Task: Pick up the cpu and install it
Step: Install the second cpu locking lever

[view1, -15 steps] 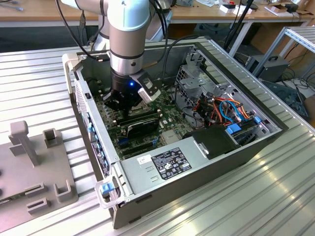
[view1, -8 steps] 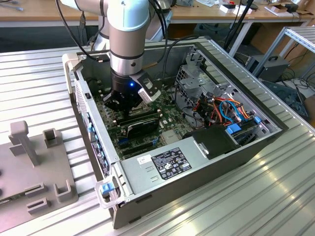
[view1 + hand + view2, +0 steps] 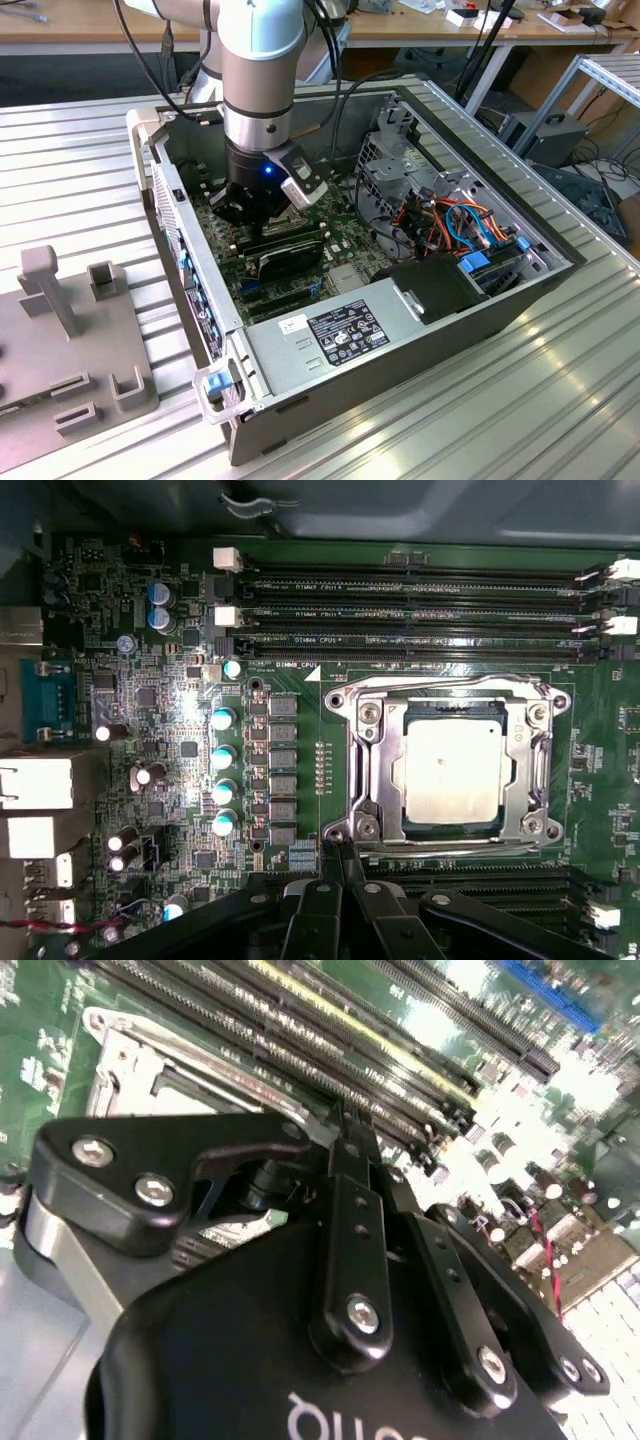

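The small flat square cpu with its dull silver-grey metal top [image 3: 452, 771] lies inside the dark square socket with the bright metal frame [image 3: 364, 770] on the green motherboard [image 3: 180, 740]. In the first wrist view it sits level within the frame, its edges parallel to the opening. The black two-fingered gripper [image 3: 338, 858] has its fingers pressed together on nothing, its tips just beside the frame's near edge and off the chip. In the exterior view the gripper [image 3: 258, 205] reaches down into the open grey desktop computer case [image 3: 420, 330], close over the board.

The likely risks come from how tight this spot is. If the chip is not fully settled on its contacts, any nudge from the closed fingertips could skew it and bend the pins beneath; whether it is truly seated cannot be told. The long black memory slots [image 3: 420, 605] lie beyond the socket, and a sideways drift could scrape the frame or nearby components.
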